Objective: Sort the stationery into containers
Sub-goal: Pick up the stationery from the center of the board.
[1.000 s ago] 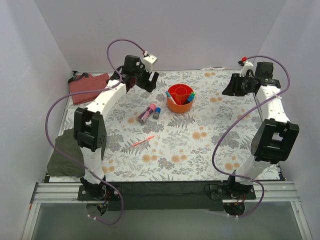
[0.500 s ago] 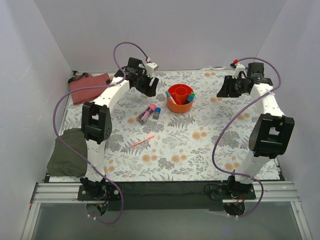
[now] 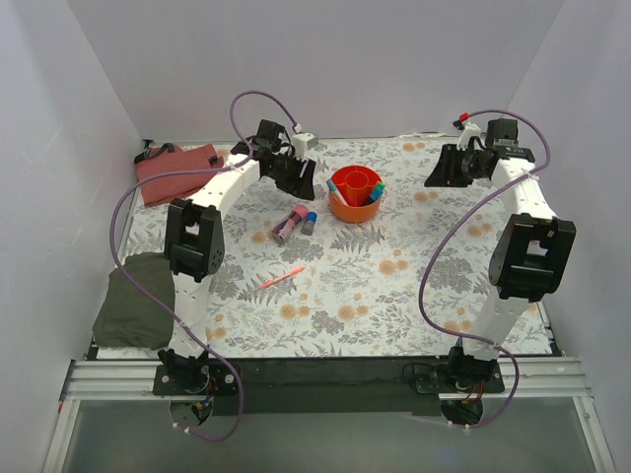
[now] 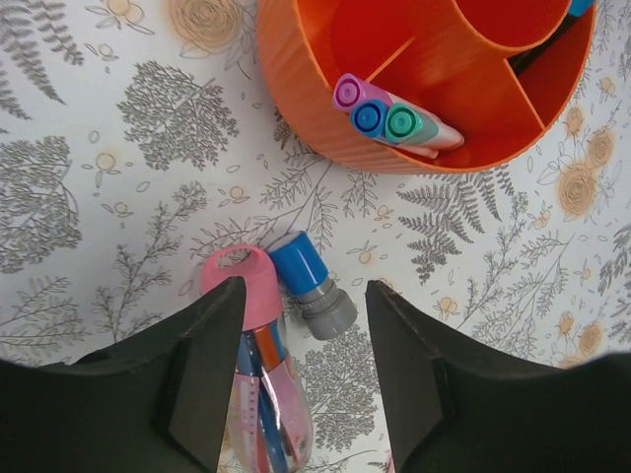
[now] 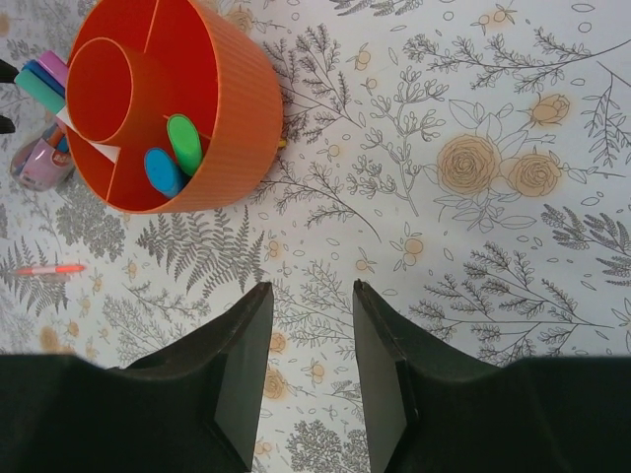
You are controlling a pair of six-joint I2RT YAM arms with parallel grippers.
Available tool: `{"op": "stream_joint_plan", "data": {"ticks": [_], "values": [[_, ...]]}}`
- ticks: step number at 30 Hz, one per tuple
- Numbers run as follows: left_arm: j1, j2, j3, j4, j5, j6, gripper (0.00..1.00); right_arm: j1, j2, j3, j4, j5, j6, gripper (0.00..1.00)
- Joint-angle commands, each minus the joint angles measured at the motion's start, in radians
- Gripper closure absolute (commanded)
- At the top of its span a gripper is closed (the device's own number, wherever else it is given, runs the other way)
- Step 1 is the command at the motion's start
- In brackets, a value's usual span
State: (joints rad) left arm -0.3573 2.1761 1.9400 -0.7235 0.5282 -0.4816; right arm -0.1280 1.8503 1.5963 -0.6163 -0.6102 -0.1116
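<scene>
Hand, left [image 4: 304, 320]: fingers partly open, nothing in them, hanging right above the two pieces that lie beside the cup. It looks lined up for a pick, with a gap broad enough for either piece.
Pink tube [image 4: 261, 399]: flat on the table [image 3: 394, 296]. Its pink cap shows between the fingertips and the clear body has thin pens inside. One finger hides part of it in the wrist view.
Blue-capped stub [image 4: 312, 288]: a short grey marker right up against the tube's cap, angled away from it. They sit so close that a grab at one could nudge the other, I'd say.
Orange cup [image 4: 315, 128]: just beyond that pair, upright, with a red divided inner ring. It sits mid-table, where both arms look able to reach it.
Felt-tips [image 4: 380, 113]: three share one outer compartment, propped against the wall with purple, blue and green caps up at the rim.
Hand, right [image 5: 309, 325]: fingers parted, holding nothing, over bare table on the other side of the cup. My read is that it is keeping clear so the left arm has room.
Highlighters [image 5: 173, 156]: green cap and blue cap, side by side in a compartment on the right arm's side.
Orange-red pen [image 3: 281, 277]: alone on the table, well apart from the cup and nearer the arm bases, not yet sorted.
Progress: five pieces in the cup and three out, so past halfway by my count.
Olive-green cloth [image 3: 133, 301]: bunched at the left edge, out of play.
Red cloth [image 3: 175, 169]: in the far left corner, also out of play.
</scene>
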Motion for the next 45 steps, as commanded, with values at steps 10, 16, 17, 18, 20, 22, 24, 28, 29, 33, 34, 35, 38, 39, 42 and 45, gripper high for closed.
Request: {"op": "stream_joint_plan", "data": {"ticks": [10, 16, 17, 18, 20, 22, 24, 28, 29, 33, 34, 35, 38, 39, 42, 45], "values": [[-0.032, 0.097, 0.014, -0.019, 0.050, -0.045, 0.46, -0.007, -0.036, 0.027, 0.029, -0.022, -0.003, 0.54], [-0.039, 0.131, 0.028, -0.025, 0.030, -0.041, 0.48, -0.009, -0.051, 0.001, 0.032, -0.020, -0.005, 0.54], [-0.039, 0.129, 0.027, -0.025, 0.026, -0.041, 0.48, -0.009, -0.054, 0.001, 0.030, -0.019, -0.005, 0.54], [-0.039, 0.131, 0.022, -0.024, 0.007, -0.041, 0.48, -0.009, -0.053, 0.001, 0.033, -0.017, -0.007, 0.54], [-0.039, 0.126, 0.011, -0.021, -0.002, -0.041, 0.48, -0.009, -0.053, 0.004, 0.033, -0.016, -0.007, 0.55], [-0.040, 0.128, 0.005, -0.017, -0.013, -0.043, 0.48, -0.009, -0.054, 0.004, 0.033, -0.017, -0.005, 0.54], [-0.040, 0.134, 0.004, -0.007, -0.020, -0.048, 0.48, -0.009, -0.053, 0.002, 0.033, -0.022, -0.003, 0.54], [-0.049, 0.154, 0.016, 0.006, -0.072, -0.052, 0.47, -0.009, -0.051, 0.001, 0.036, -0.025, 0.000, 0.54], [-0.052, 0.159, 0.017, 0.010, -0.082, -0.052, 0.47, -0.009, -0.049, 0.001, 0.036, -0.025, 0.000, 0.54], [-0.072, 0.166, 0.022, 0.024, -0.131, -0.057, 0.47, -0.009, -0.053, -0.001, 0.035, -0.025, -0.002, 0.55], [-0.077, 0.166, 0.020, 0.024, -0.141, -0.055, 0.47, -0.009, -0.054, -0.002, 0.035, -0.025, -0.002, 0.55], [-0.084, 0.166, 0.016, 0.025, -0.163, -0.055, 0.48, -0.009, -0.057, -0.004, 0.035, -0.023, -0.005, 0.55], [-0.100, 0.166, 0.002, 0.022, -0.191, -0.055, 0.50, -0.009, -0.062, -0.015, 0.035, -0.022, -0.005, 0.55], [-0.103, 0.166, -0.003, 0.019, -0.197, -0.055, 0.52, -0.009, -0.065, -0.019, 0.035, -0.022, -0.007, 0.55], [-0.104, 0.160, -0.021, 0.018, -0.201, -0.061, 0.61, -0.009, -0.068, -0.024, 0.035, -0.022, -0.008, 0.55], [-0.104, 0.152, -0.033, 0.013, -0.223, -0.057, 0.71, -0.009, -0.066, -0.024, 0.035, -0.023, -0.008, 0.55]]}}
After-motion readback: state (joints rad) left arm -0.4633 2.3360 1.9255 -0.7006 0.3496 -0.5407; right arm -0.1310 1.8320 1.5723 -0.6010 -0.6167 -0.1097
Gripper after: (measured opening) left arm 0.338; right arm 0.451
